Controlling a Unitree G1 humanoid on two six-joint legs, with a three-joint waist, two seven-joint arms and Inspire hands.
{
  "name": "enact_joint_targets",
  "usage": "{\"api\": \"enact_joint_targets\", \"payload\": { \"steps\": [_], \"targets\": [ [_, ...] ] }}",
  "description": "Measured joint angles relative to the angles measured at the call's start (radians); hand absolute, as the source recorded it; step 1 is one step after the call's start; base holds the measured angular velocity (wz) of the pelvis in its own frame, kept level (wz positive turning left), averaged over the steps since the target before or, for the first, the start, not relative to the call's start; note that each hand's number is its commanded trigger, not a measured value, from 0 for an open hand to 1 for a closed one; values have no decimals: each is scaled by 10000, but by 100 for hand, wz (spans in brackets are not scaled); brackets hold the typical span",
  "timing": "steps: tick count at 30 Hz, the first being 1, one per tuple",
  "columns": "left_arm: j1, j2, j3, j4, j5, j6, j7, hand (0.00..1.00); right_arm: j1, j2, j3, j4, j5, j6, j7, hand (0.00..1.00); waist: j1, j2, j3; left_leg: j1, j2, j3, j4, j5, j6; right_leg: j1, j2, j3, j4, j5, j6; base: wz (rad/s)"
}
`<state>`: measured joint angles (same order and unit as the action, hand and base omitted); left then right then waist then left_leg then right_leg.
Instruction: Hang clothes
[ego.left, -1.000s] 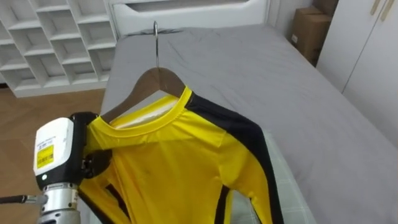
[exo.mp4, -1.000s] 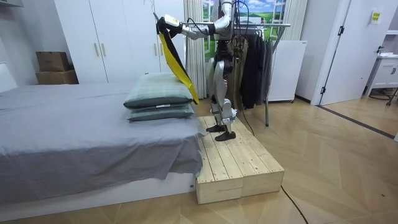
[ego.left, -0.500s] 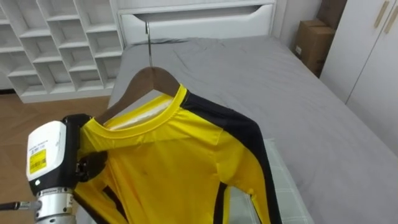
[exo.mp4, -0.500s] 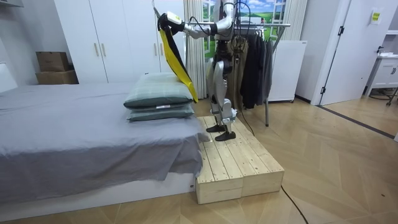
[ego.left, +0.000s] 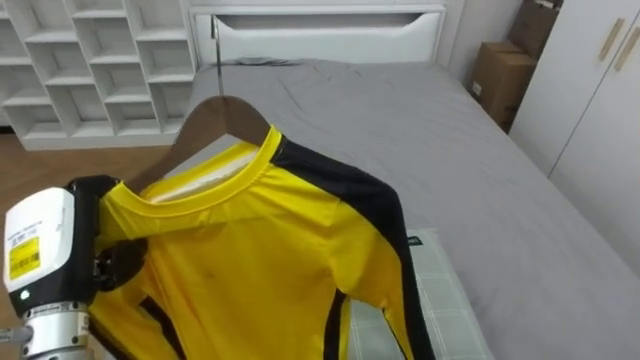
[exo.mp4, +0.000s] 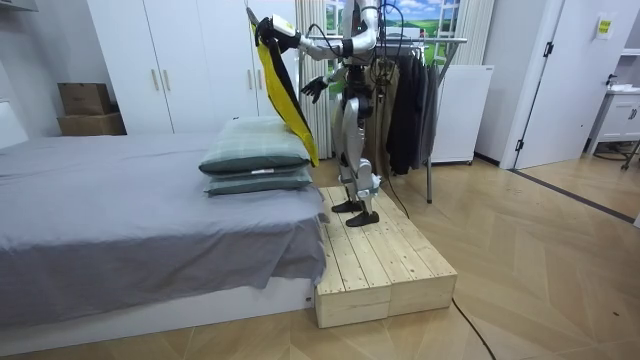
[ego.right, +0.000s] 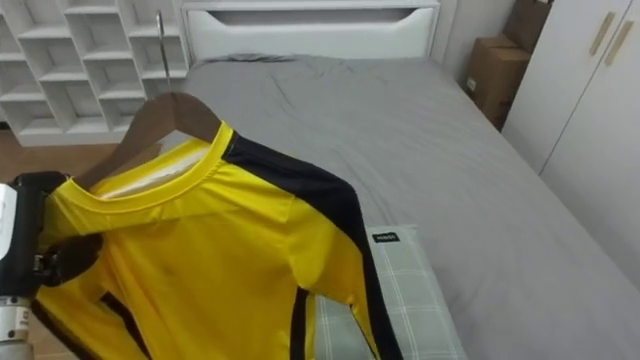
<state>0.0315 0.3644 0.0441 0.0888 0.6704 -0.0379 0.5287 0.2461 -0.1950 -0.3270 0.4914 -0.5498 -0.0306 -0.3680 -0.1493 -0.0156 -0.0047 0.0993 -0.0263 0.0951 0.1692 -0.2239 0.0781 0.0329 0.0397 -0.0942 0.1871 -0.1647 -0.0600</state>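
Left hand (ego.left: 108, 262), lower left: fingers clamped on shoulder of yellow black-trimmed shirt (ego.left: 250, 255) on brown wooden hanger (ego.left: 218, 108), held over grey bed (ego.left: 450, 160). Right hand (exo.mp4: 312, 88), room view upper centre: fingers spread, empty.

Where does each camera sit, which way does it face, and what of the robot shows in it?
Left eye view: on the robot's head, looking down along the bed; its left hand grips the yellow shirt on a hanger.
Right eye view: just beside it, same scene and hand.
Room view: off beside the bed, facing the robot, all but its head, on a wooden platform, right hand free.
All share bed, shirt and pillows.
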Motion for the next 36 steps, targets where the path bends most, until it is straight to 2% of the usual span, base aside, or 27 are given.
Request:
{"api": "enact_joint_targets", "payload": {
  "steps": [6, 8, 9, 11, 14, 16, 20, 22, 25, 29, 32, 36],
  "targets": [
    [218, -29, -1, -836, 399, 414, -567, 100, 145, 11, 14, -1884, -1455, 32, -7, 0, -67, 22, 17, 16, 1, 65, -15, 0, 0, 5, -6, 22, -15, 13, 14, -2],
    [215, -54, -1, -903, 502, 426, -680, 100, 146, 10, 58, -2384, -2019, 126, 2, 0, -33, 68, 46, 29, -1, 101, -19, 0, 0, -15, 7, 92, -7, 19, 20, -7],
    [216, -111, 0, -903, 488, 495, -724, 100, 154, 10, 95, -2789, -2211, 165, 2, 0, -22, 117, 77, 35, 0, 124, -20, 0, 0, -26, 18, 132, -7, 30, 26, -8],
    [215, -268, -1, -903, 478, 638, -803, 100, 146, -3, 194, -3290, -2337, 287, 1, 0, -10, 139, 81, 6, 0, 151, -15, 0, 1, -76, 16, 148, 35, 31, 26, -8],
    [215, -611, -12, -903, 496, 915, -1132, 100, 85, -128, 582, -4265, -2415, 555, 58, 0, 235, 135, 85, -72, 38, 396, -14, -1, 0, -295, 62, 367, 170, 37, 15, -21],
    [208, -641, -10, -906, 533, 1030, -1347, 100, 5, -181, 744, -4801, -2537, 567, 256, 0, 262, 138, 84, -111, 39, 418, -16, -1, 0, -349, 67, 389, 178, 42, 11, -4],
    [192, -652, -63, -916, 524, 1039, -1496, 100, -542, -364, 1067, -5417, -2438, 575, 548, 0, 290, 163, 86, -133, 49, 471, -13, -1, 0, -378, 80, 440, 178, 65, 12, -5],
    [131, -647, -67, -984, 534, 1039, -1495, 100, -873, -550, 1490, -5942, -2398, 648, 728, 0, 466, 189, 85, -173, 86, 665, -13, 0, -1, -479, 128, 611, 188, 129, -3, -23],
    [86, -647, -77, -1033, 512, 1025, -1496, 100, -1380, -854, 2049, -6350, -2377, 634, 979, 0, 491, 183, 84, -152, 99, 669, -9, 1, -4, -448, 142, 618, 180, 140, -15, -4],
    [82, -647, -87, -1229, 461, 1018, -1498, 100, -1937, -952, 2257, -6601, -1846, 638, 1232, 0, 545, 126, 89, -157, 107, 649, -9, 4, -8, -451, 144, 607, 174, 140, -16, 0],
    [13, -644, -87, -1420, 464, 913, -1498, 100, -2346, -1296, 2298, -6672, -1654, 638, 1436, 0, 699, -11, 122, -199, 108, 657, -11, 4, -8, -494, 143, 612, 178, 143, -21, 0],
    [-14, -630, -89, -1439, 474, 901, -1498, 100, -2449, -1340, 2369, -7433, -1530, 695, 1637, 0, 758, -69, 116, -285, 111, 662, -9, 4, -8, -570, 144, 618, 161, 152, -24, 0]
  ]
}}
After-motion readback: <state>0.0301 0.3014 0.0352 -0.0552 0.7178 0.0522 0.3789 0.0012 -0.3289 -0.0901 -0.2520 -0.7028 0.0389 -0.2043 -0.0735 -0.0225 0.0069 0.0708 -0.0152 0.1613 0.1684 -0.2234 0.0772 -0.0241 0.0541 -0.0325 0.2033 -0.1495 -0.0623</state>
